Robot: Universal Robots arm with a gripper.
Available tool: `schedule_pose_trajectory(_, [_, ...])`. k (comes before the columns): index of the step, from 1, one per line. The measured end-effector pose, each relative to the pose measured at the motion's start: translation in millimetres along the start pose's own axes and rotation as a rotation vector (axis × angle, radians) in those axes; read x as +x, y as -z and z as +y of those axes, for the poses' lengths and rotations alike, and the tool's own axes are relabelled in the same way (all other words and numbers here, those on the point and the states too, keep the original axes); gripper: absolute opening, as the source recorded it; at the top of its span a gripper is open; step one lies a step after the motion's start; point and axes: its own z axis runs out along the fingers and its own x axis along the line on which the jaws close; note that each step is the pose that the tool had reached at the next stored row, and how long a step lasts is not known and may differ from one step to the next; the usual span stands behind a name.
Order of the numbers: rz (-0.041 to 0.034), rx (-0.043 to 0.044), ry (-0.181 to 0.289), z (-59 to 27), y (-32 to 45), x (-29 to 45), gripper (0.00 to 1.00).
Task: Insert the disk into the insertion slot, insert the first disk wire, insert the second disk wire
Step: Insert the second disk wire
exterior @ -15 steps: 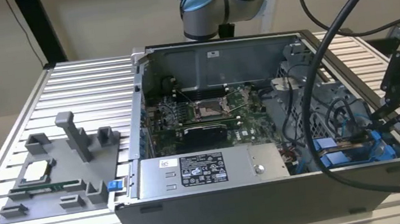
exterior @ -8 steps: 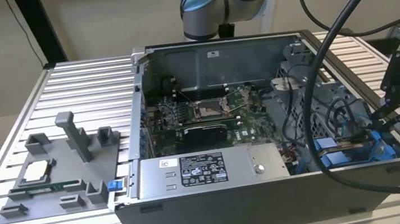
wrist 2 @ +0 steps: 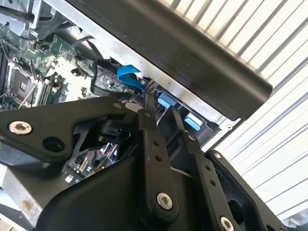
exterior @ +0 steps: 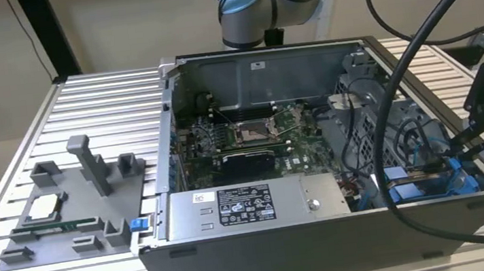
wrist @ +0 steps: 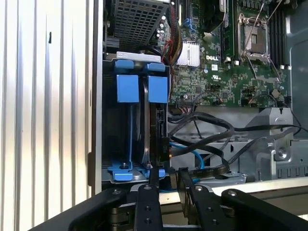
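Nearest you, the gripper (wrist: 166,179) has its fingers open, holding nothing, at the case's edge. Just beyond, the disk (wrist: 153,120) stands on edge in the slot (wrist: 122,171), seated in its blue carrier. The disk is likely stiff, heavy and shock-sensitive; grip the carrier, not the wire.

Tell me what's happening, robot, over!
Gripper at the case corner, jaws open. Disk sits upright in insertion slot. Black cables crowd beside it.
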Motion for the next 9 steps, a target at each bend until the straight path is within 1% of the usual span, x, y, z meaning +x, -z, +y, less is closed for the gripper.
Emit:
schedule_pose_trajectory(6, [-0.0026,0.0,0.0,-0.1,-1.0,0.5,1.0])
schedule_pose_trajectory(9, [-0.0067,-0.0002,0.001,-0.2,-1.3,0.6,1.0])
